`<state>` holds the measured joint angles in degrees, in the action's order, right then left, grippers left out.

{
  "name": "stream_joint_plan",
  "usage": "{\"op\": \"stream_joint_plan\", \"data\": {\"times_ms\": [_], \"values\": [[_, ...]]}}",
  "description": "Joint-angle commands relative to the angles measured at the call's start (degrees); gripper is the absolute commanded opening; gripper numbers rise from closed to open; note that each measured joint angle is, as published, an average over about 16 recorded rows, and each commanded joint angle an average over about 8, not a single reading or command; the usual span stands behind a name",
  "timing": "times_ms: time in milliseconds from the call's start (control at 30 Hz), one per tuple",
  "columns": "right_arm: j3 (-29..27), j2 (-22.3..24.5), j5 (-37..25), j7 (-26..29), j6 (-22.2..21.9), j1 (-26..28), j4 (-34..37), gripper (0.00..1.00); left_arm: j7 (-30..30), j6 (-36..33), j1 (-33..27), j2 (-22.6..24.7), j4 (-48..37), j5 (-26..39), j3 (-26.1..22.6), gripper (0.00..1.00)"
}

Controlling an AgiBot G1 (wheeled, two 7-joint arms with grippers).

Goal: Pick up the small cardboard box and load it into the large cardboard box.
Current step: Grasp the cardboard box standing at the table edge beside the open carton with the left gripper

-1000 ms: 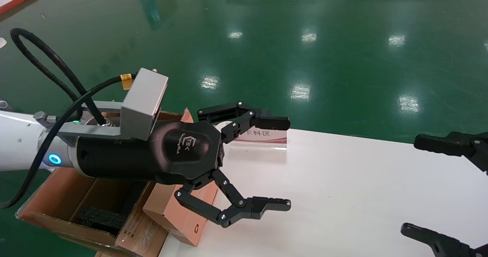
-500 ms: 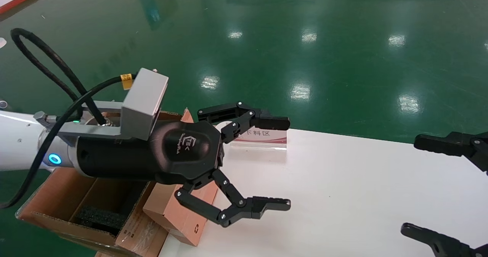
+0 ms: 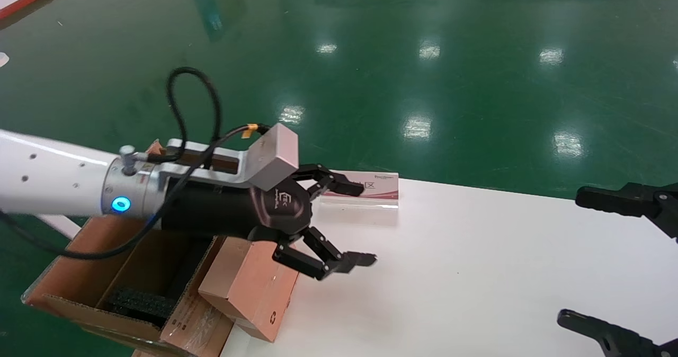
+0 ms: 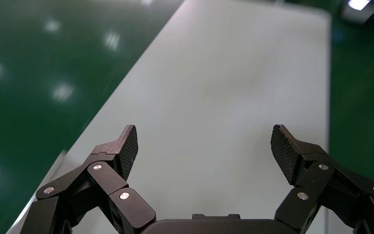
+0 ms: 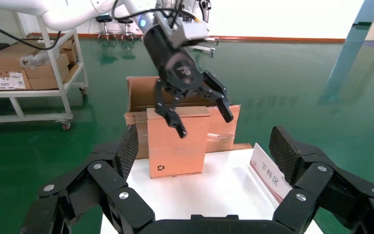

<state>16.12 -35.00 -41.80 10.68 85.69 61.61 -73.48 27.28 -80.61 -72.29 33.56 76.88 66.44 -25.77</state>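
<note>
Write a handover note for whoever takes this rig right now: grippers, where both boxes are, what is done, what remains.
Left gripper: open, holding nothing, in the air just past the small cardboard box, over the white table.
Right gripper: open, holding nothing, parked at the table's right end.
Small cardboard box: on the table's left edge, beside the large cardboard box.
Large cardboard box: left of the table, flaps up, black foam inside.
Done: nothing gripped or loaded.
Left: grasp the small box, lift it, set it inside the large one.
</note>
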Motion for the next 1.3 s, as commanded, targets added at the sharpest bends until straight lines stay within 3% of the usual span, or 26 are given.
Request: {"op": "stream_joint_plan", "data": {"times_ms": [33,300,500,867,1300], "values": [[0.0,0.0,0.0,0.0,0.0,0.0,0.0,1.0,2.4,0.5,-2.2,0.0,0.3,4.1,-1.6,1.0],[0.0,0.0,0.0,0.0,0.0,0.0,0.0,1.0,19.1,-6.8,-14.9,3.6,0.2,21.2,-9.8,1.0],[0.1,0.0,0.0,0.0,0.0,0.0,0.0,1.0,29.6,-9.5,-21.3,5.5,0.0,28.1,-16.3,1.0],[0.1,0.0,0.1,-0.1,0.0,0.0,0.0,1.0,39.6,-9.7,-30.6,5.8,0.5,32.5,-27.5,1.0],[0.2,0.1,0.1,-0.1,-0.1,0.0,0.0,1.0,46.8,-9.9,-38.8,5.4,0.4,30.1,-42.0,1.0]]}}
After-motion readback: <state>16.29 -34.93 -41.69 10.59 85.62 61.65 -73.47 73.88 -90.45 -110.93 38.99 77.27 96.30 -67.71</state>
